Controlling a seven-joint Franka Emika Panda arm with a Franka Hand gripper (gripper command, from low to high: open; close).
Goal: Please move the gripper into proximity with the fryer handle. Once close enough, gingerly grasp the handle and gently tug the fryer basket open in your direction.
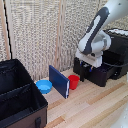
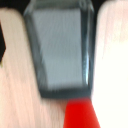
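Note:
The black fryer (image 1: 116, 47) stands at the exterior view's right on the wooden table. The front of its basket (image 1: 95, 75) faces the red cup (image 1: 74, 81). The white arm reaches down from above, and the gripper (image 1: 88, 66) sits right over the fryer's front end. The fingers and the fryer handle are hard to make out against the black plastic, so I cannot tell the grip. The blurred wrist view looks down on a part of the fryer, grey with a dark edge, and shows the red cup (image 2: 80, 114) beyond it. No fingers show there.
A blue flat panel (image 1: 60, 81) stands upright next to the red cup. A blue bowl (image 1: 44, 86) lies beside it. A large black hinged case (image 1: 20, 97) lies open at the exterior view's left. A slatted wall stands behind.

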